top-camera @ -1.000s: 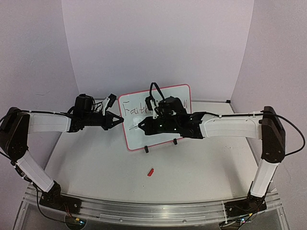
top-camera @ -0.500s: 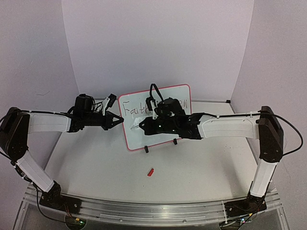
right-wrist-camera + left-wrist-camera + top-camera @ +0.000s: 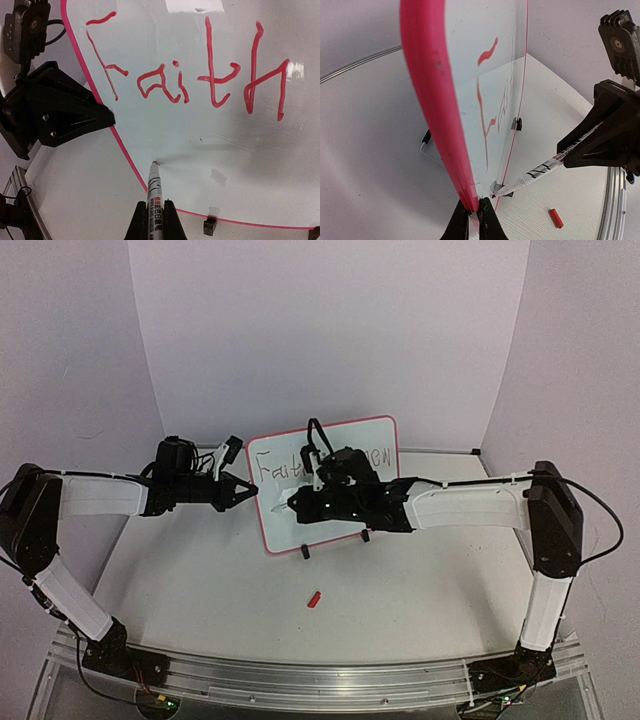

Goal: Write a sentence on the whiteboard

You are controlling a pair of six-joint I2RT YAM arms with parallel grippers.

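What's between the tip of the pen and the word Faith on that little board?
Nothing written. In the right wrist view, the whiteboard between the tip of the pen and the word Faith is bare glossy white, apart from a few tiny specks.

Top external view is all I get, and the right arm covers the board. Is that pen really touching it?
Observer: Yes. The right wrist view shows the marker tip touching the whiteboard, just inside its pink rim, below the written word Faith.
Visitor: And the other arm, is it helping?
Observer: The left wrist view shows the left claw shut on the whiteboard's pink edge, gripping it.
Visitor: Who holds the pen?
Observer: The right claw, shut on the marker's barrel, seen close up in its own wrist view.
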